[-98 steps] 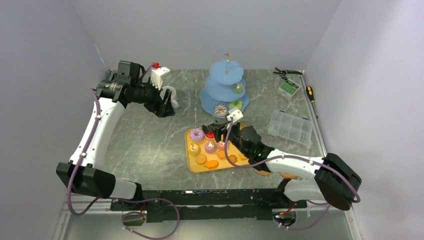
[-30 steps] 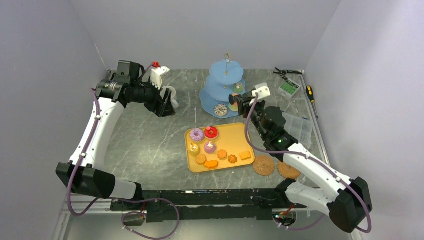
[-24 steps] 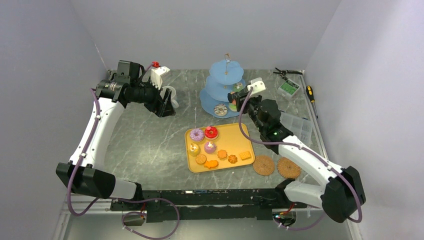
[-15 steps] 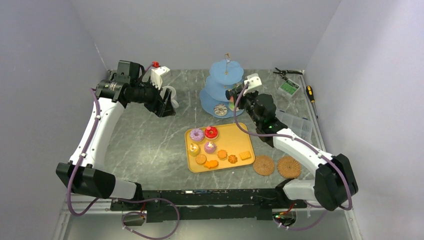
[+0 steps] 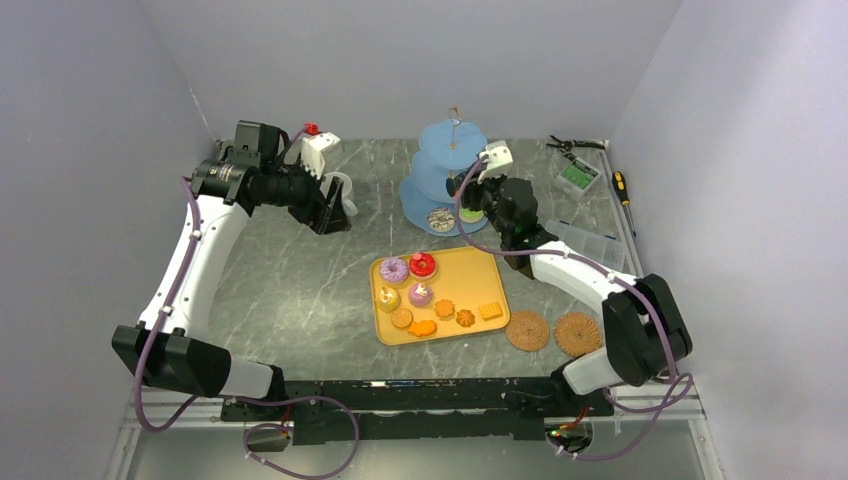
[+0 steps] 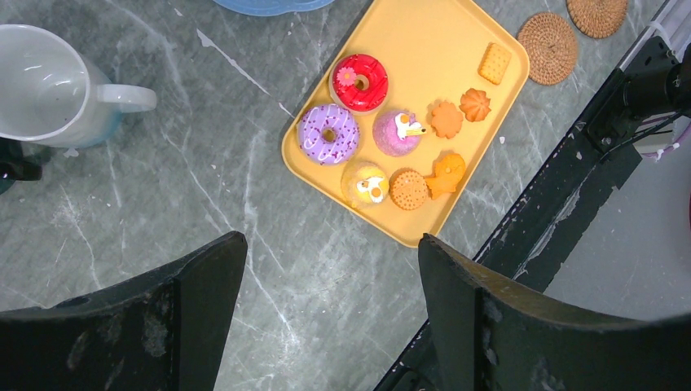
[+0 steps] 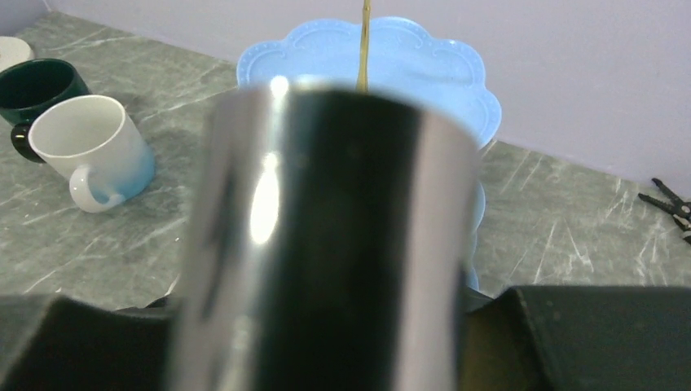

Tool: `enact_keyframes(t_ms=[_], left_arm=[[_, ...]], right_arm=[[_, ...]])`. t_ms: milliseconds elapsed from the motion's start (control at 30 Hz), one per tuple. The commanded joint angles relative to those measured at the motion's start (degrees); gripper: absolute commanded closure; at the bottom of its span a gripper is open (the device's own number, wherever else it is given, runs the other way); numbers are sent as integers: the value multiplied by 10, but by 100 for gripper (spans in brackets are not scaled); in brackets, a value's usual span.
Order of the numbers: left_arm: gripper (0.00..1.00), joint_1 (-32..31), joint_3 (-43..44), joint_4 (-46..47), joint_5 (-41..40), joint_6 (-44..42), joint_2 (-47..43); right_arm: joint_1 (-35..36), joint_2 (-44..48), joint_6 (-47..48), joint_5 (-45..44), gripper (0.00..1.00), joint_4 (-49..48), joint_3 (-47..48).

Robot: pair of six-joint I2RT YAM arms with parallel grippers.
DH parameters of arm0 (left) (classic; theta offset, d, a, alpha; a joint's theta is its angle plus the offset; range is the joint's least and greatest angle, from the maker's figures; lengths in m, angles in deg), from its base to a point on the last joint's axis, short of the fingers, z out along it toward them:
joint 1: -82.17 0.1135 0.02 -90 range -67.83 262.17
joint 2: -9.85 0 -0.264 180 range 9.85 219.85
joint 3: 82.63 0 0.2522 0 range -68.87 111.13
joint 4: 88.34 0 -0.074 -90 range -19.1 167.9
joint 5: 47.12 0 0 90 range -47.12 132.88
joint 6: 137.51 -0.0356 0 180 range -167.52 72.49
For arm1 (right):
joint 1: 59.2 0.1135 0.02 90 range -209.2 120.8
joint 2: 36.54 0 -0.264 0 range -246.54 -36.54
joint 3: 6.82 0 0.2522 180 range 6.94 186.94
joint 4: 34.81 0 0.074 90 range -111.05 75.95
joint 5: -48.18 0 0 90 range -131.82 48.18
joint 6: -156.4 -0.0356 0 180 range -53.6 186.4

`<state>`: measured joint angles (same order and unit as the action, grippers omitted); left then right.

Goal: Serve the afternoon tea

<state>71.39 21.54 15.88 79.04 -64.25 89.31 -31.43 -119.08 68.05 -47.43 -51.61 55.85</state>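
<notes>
Grey veined bench point(image 5: 300, 290) between pale lavender walls carries every item. We locate the light-blue three-tier stand point(image 5: 447, 150) at upper centre of the top view. A brown-and-white doughnut point(image 5: 440, 219) lies on its bottom tier. The right gripper point(image 5: 470, 197) is at the stand's right side, level with the middle and lower tiers. In the right wrist view we see its jaws part-closed on a black glossy object point(image 7: 326, 244) with silver edges, too blurred for us to name. The stand's top tier shows behind that object.

The left gripper point(image 6: 326, 326) hangs at upper left of the top view, jaws wide apart with nothing between them. The white mug point(image 6: 49, 81) stands upright and appears just beside this gripper in the top view. The dark green mug point(image 7: 37, 91) stands just behind the white one in the right wrist view.

The yellow tray point(image 6: 424, 32) lies below the stand in the top view. On it we count a red doughnut point(image 6: 359, 82), a purple doughnut point(image 6: 328, 134), a purple cupcake point(image 6: 397, 132), a yellow cupcake point(image 6: 365, 182) and five orange biscuits point(image 6: 446, 119). Two woven coasters point(image 5: 527, 330) lie just beside the tray's lower right corner.
</notes>
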Motion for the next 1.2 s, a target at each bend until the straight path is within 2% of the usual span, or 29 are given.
enact_keyframes(t_ms=[0, 367, 567, 800, 933, 1167], left_arm=[[17, 3, 15, 4, 8, 1, -4], [17, 3, 15, 4, 8, 0, -4], [17, 3, 15, 6, 10, 1, -3], [17, 3, 19, 6, 12, 5, 1], [17, 3, 19, 6, 10, 4, 0], [17, 3, 15, 8, 9, 4, 1]], right_arm=[[-6, -9, -15, 9, 58, -62, 26], [-8, -34, -16, 15, 44, -67, 37], [-7, -9, -13, 19, 38, -59, 25], [0, 46, -13, 33, 36, -40, 10], [28, 90, -8, 31, 36, -20, -10], [116, 186, -7, -2, 36, 36, -84]])
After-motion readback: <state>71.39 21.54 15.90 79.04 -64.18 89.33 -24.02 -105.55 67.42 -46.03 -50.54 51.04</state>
